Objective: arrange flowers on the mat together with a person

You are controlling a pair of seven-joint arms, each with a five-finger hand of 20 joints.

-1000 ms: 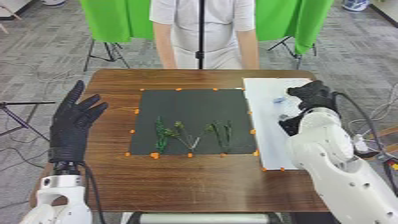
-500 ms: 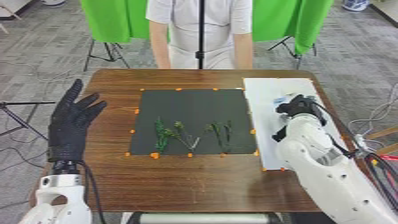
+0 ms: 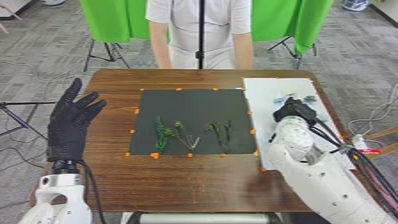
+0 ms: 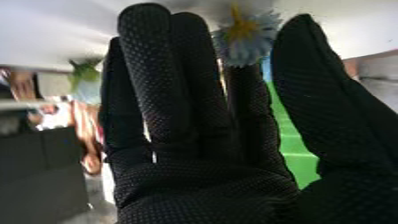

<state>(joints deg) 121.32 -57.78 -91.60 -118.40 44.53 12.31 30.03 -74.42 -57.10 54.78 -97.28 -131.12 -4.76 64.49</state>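
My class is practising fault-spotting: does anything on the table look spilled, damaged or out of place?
Nothing stands out as odd. The green sprigs lie roughly side by side on the dark mat, which looks flat and squarely set, and the blue flower by the right hand shows no clear damage.

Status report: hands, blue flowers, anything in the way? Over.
Left hand open. Right hand open, blue flower close. Second flower nearby, might snag.

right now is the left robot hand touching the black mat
Apart: the head view shows a strip of brown table between the left robot hand and the black mat.
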